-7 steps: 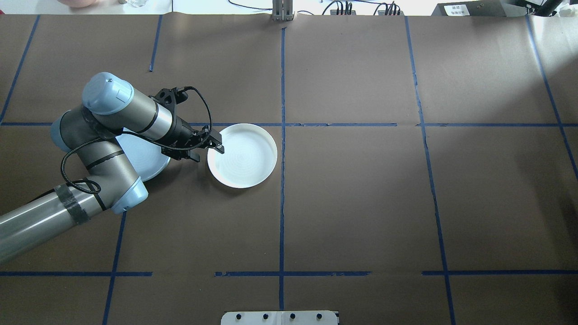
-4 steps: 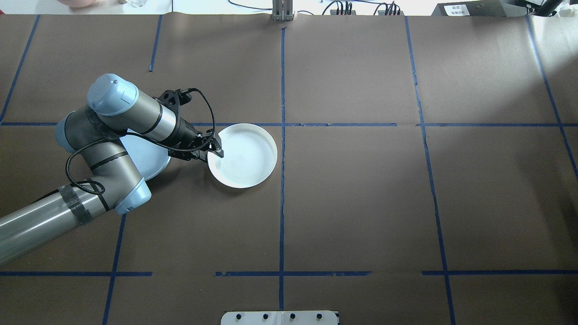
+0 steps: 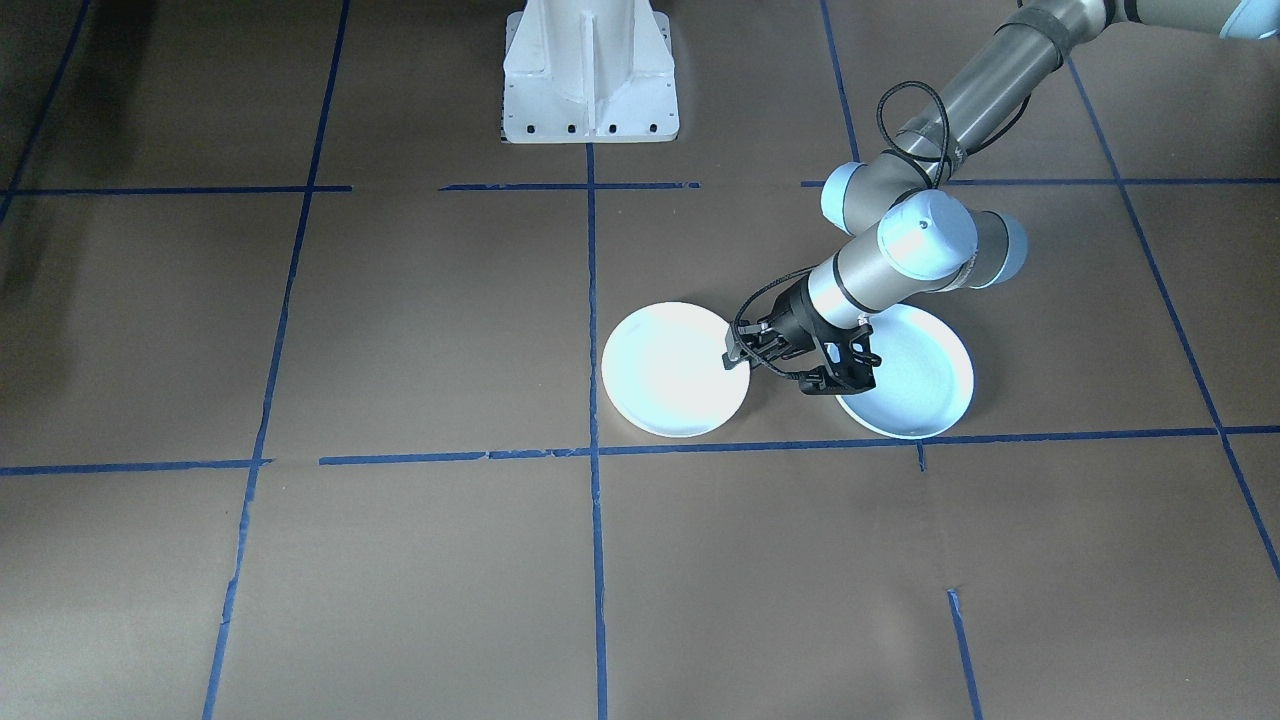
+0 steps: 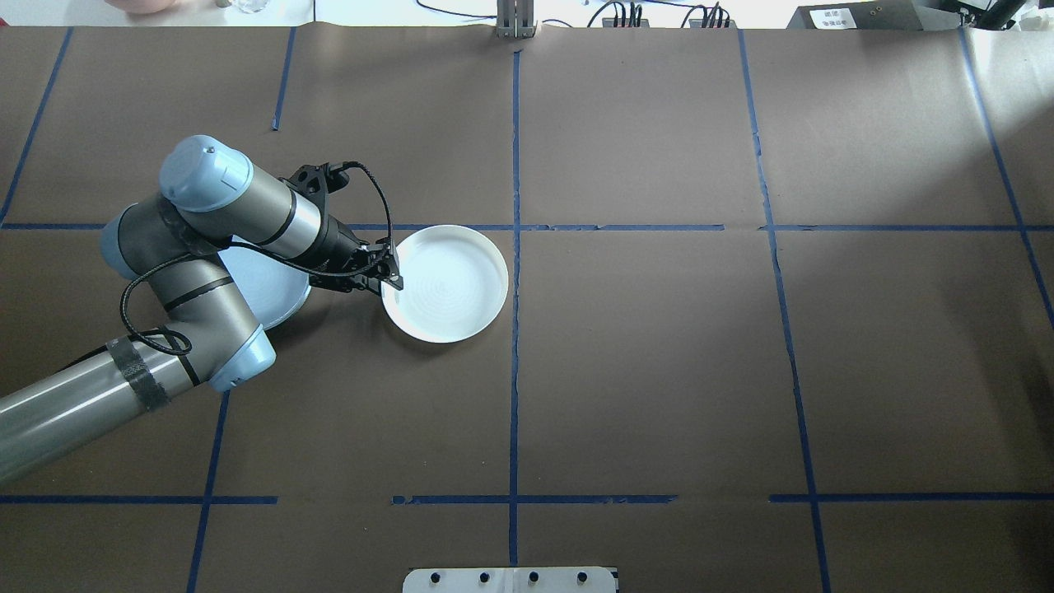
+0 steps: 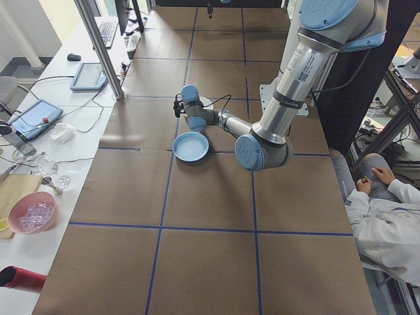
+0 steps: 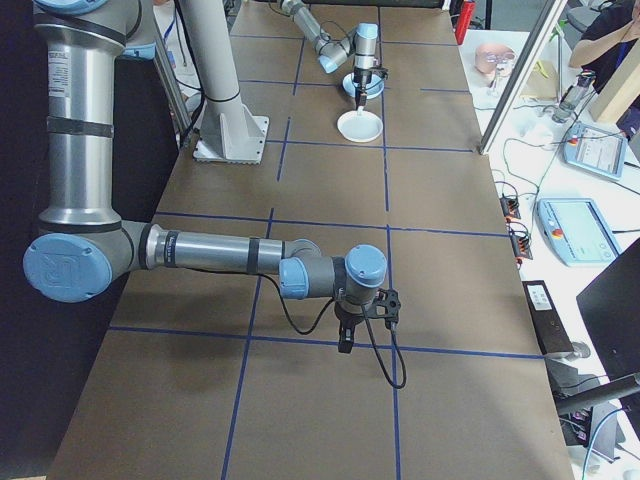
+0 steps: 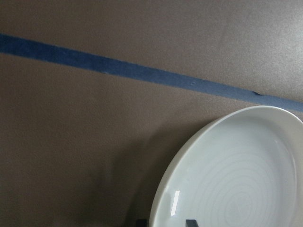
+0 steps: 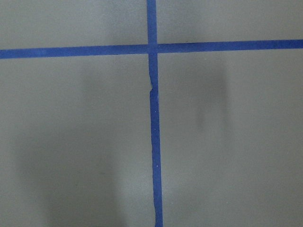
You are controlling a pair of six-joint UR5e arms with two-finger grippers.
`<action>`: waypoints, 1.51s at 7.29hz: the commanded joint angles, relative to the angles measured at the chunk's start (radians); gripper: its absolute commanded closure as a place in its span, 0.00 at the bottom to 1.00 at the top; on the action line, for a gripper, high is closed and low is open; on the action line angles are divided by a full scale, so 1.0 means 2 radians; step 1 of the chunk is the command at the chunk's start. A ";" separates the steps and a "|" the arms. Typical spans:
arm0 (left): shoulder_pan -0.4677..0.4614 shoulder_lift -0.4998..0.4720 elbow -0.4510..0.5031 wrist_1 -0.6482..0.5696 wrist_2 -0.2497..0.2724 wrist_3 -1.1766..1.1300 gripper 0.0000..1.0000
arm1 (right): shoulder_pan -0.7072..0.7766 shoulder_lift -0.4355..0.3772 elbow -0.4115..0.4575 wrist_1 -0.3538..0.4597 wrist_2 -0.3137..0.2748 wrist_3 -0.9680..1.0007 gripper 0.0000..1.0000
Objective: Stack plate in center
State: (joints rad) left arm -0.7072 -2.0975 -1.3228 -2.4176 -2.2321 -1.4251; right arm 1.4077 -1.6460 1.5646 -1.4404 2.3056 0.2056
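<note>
At the white plate's (image 4: 445, 284) rim nearest the blue plate (image 3: 915, 385), left gripper (image 4: 387, 274) still closing on it; lift level. Right gripper (image 6: 345, 345): empty.

A: Lighting even, daylight wash top right of the overhead view. White plate (image 3: 675, 372) blown out in the front view, detail gone

B: Left wrist view soft and grainy. Soft shadows on the bench (image 8: 71, 142) in the right wrist view
</note>
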 commanded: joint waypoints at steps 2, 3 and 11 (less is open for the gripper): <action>0.000 0.000 0.006 -0.001 -0.001 0.000 0.62 | 0.000 0.000 0.000 0.000 0.000 0.000 0.00; 0.000 0.000 0.005 -0.001 -0.001 0.000 0.83 | 0.000 0.000 0.000 0.000 0.000 0.000 0.00; -0.118 0.071 -0.041 0.002 -0.046 0.057 1.00 | 0.000 0.000 0.000 0.000 0.000 0.000 0.00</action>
State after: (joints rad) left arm -0.9066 -2.0020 -1.3986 -2.4122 -2.2968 -1.3581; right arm 1.4081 -1.6460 1.5646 -1.4404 2.3056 0.2056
